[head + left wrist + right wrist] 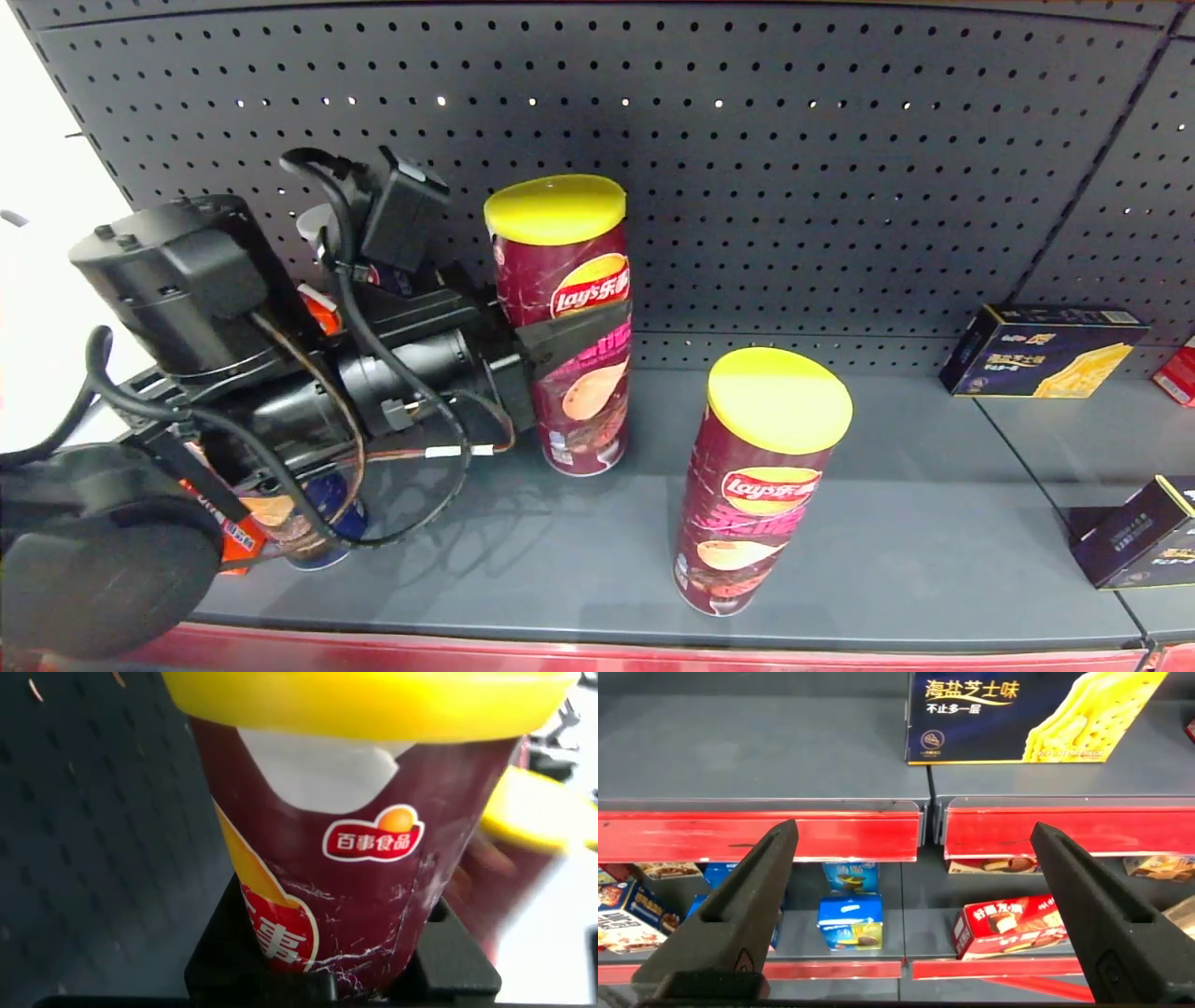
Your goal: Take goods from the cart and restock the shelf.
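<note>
Tube of chips (563, 308), glossy maroon with a round yellow lid, is at the matte grey shelf (934, 523), pinched in the jaws of the left gripper (571, 338); its twin (758, 485) stands at four o'clock. The jaws of the right gripper (913, 831) gape wide.

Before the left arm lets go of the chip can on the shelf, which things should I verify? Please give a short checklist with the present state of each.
1. Left end effector is clamped around the held chip can: ok.
2. Held chip can is upright, lid on top: ok.
3. Its base rests fully on the shelf: cannot tell; contact is not clear.
4. Second chip can stands apart from the held one, nearer the shelf front: ok.
5. Right end effector is open, empty and facing the lower shelves, away from both cans: ok.
</note>
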Robot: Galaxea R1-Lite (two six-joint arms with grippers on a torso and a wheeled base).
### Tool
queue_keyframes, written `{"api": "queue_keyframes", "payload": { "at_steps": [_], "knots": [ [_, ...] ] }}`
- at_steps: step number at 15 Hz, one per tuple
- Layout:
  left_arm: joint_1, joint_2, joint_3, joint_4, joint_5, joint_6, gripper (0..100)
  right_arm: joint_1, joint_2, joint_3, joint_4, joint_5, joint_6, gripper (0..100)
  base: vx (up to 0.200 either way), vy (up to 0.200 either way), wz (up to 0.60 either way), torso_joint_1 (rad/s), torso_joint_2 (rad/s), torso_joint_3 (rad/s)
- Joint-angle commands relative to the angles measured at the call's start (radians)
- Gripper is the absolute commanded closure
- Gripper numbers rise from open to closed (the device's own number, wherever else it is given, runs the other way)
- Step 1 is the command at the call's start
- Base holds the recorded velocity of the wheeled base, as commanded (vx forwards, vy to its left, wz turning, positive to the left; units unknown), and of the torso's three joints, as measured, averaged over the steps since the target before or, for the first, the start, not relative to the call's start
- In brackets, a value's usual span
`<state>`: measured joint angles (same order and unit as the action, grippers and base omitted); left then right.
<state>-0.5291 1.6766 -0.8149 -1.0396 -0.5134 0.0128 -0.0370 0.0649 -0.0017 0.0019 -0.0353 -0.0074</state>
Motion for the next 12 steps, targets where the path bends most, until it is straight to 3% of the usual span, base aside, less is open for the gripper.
{"api": "queue_keyframes", "payload": {
  "at_steps": [1, 5, 8, 10, 12],
  "knots": [
    [0.000, 0.107, -0.056, -0.010, 0.021, 0.000, 100, 0.000, 0.006, 0.000, 0.000, 0.000, 0.000, 0, 0.000, 0.000, 0.00, 0.000, 0.00, 0.000],
    [-0.003, 0.158, -0.079, -0.008, 0.055, 0.000, 100, 0.000, 0.006, 0.000, 0.000, 0.000, 0.000, 0, 0.000, 0.000, 0.00, 0.000, 0.00, 0.000],
    [-0.008, 0.219, -0.176, 0.001, 0.072, 0.000, 100, 0.000, 0.006, 0.000, 0.000, 0.000, 0.000, 0, 0.000, 0.000, 0.00, 0.000, 0.00, 0.000],
    [-0.008, 0.226, -0.211, 0.030, 0.072, 0.001, 100, 0.000, 0.006, 0.000, 0.000, 0.000, 0.000, 0, 0.000, 0.000, 0.00, 0.000, 0.00, 0.000],
    [-0.009, 0.244, -0.311, 0.135, 0.069, 0.001, 100, 0.000, 0.006, 0.000, 0.000, 0.000, 0.000, 0, 0.000, 0.000, 0.00, 0.000, 0.00, 0.000]
  ]
}}
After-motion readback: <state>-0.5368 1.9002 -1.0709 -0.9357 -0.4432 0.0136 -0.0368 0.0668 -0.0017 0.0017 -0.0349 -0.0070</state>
